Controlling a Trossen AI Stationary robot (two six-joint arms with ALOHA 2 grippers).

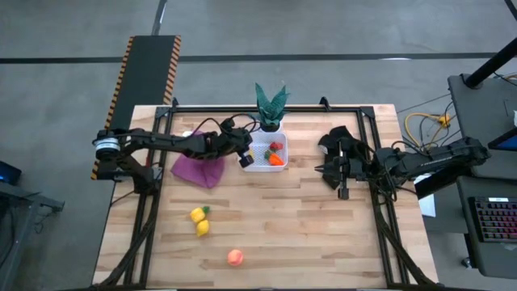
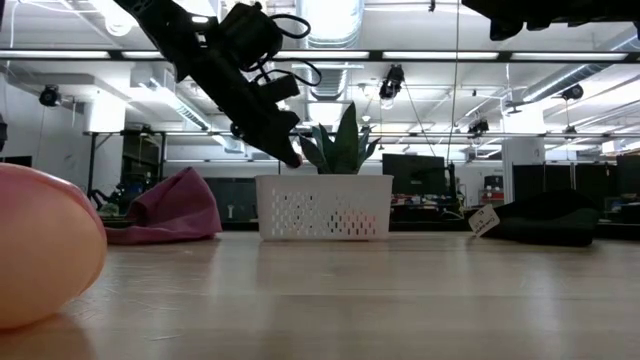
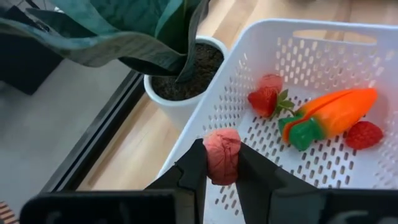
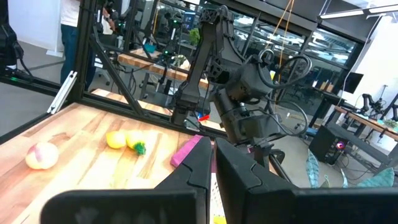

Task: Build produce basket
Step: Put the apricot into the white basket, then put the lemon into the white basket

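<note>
In the high view the white basket sits just above the middle of the frame on the wooden tabletop, directly below the green potted plant and beside the purple cloth to its left. The left pincer hangs at the basket's left rim, its fingers closed on a small pink-red berry, which the left wrist view shows pinched between the two dark fingertips over the basket's near wall. Inside the basket lie an orange carrot with a green top and three more red berries, the carrot near the centre with berries on either side of it. A yellow lemon and a yellow fruit with a green leafy top lie touching in the lower left of the high view, and a peach-pink round fruit rests below them near the bottom edge. The right pincer waits at the right of the frame, beside the black cloth, fingers drawn together with only a thin slit between them, holding nothing.
</note>
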